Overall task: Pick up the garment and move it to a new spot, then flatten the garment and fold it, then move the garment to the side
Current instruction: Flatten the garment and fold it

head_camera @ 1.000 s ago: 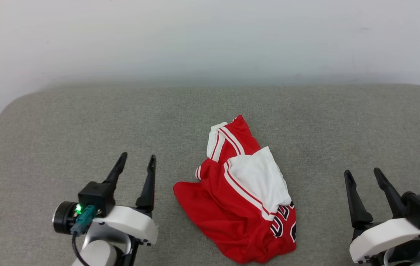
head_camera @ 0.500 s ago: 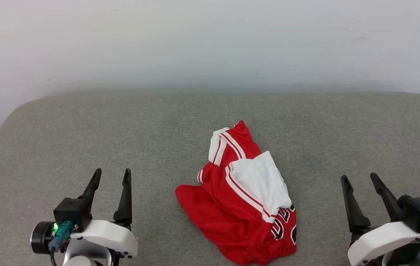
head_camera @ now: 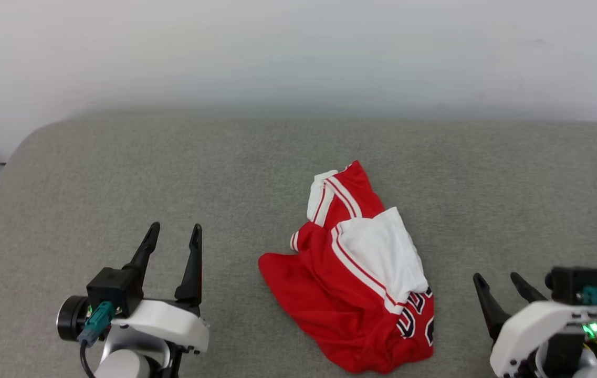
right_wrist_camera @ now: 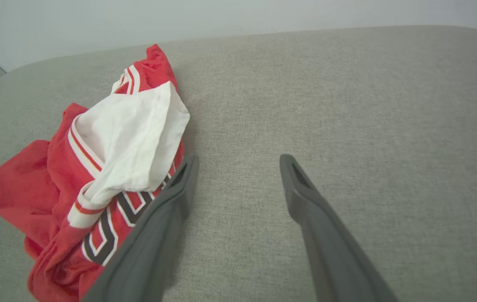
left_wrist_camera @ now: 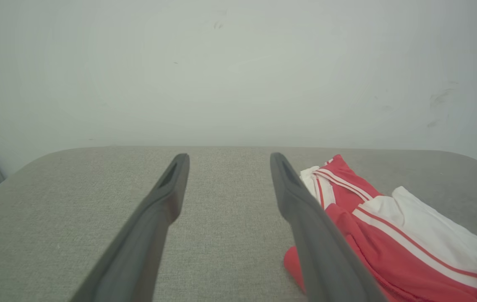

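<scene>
Grey cushioned surface (head_camera: 119,173), crumpled garment (head_camera: 330,299) midway, left and right jaws wide, empty, clear of it.

The garment (head_camera: 330,304) lies crumpled, its numbers (head_camera: 409,321) partly folded under and unreadable; the left wrist view's right and bottom edges cut it off.

Both the left claw (head_camera: 176,228) and the right claw (head_camera: 495,277) gape wide, empty, pointing forward.

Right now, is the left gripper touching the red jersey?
Apart. The head view shows a strip of bare grey cushion between the open left gripper and the jersey.
</scene>
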You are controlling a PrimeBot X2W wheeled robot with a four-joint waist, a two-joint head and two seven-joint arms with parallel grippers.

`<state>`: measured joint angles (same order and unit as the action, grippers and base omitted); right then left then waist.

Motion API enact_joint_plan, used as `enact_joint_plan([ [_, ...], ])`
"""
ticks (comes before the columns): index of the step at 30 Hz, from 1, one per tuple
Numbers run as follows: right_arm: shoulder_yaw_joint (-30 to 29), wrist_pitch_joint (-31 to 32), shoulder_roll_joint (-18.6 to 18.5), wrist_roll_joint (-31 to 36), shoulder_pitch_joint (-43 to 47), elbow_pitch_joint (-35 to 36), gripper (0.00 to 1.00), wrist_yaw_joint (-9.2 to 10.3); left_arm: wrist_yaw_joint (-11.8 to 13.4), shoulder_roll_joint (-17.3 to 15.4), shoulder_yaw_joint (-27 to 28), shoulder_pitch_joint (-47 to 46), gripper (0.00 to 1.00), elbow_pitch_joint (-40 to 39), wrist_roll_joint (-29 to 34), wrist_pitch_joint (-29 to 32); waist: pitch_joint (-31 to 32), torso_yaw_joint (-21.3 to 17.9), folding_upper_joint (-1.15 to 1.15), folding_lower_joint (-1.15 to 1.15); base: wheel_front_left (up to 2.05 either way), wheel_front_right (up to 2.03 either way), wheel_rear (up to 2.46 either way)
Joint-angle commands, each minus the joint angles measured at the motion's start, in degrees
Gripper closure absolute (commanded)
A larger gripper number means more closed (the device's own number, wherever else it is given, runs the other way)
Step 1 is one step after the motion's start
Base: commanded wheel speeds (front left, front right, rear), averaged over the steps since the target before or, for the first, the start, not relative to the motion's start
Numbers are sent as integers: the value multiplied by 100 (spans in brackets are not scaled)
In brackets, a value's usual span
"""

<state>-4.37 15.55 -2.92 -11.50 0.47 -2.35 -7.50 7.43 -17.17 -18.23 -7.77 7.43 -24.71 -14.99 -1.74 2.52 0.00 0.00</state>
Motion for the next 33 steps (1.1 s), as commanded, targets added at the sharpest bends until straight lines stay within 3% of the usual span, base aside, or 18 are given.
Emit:
enact_joint_plan([
  [1,57,263,7,-45,-239,-77,0,2,-51,38,-8,-119,0,-24,37,-27,-143,135,0,0,0,0,0],
  [12,858,1852,-247,-371,-1433,-661,0,2,-264,333,39,-401,0,-15,162,-21,-597,627,0,0,0,0,0],
  [21,1196,2392,-491,-698,-1703,-1018,0,2,-446,531,144,-410,0,139,249,-21,-670,820,0,0,0,0,0],
  [22,1204,2385,-503,-735,-1707,-1011,60,2,-466,556,160,-392,0,158,254,-21,-664,827,0,0,0,0,0],
  [23,1250,2324,-543,-769,-1728,-972,100,2,-496,592,205,-349,0,191,287,-21,-625,829,0,0,0,0,0],
  [30,1354,1891,-665,-778,-1851,-676,100,2,-540,619,356,-229,0,267,334,-22,-463,697,0,0,0,0,0],
  [33,1139,1522,-703,-517,-1874,-461,100,2,-523,588,462,-177,0,276,348,-22,-355,582,0,0,0,0,0],
])
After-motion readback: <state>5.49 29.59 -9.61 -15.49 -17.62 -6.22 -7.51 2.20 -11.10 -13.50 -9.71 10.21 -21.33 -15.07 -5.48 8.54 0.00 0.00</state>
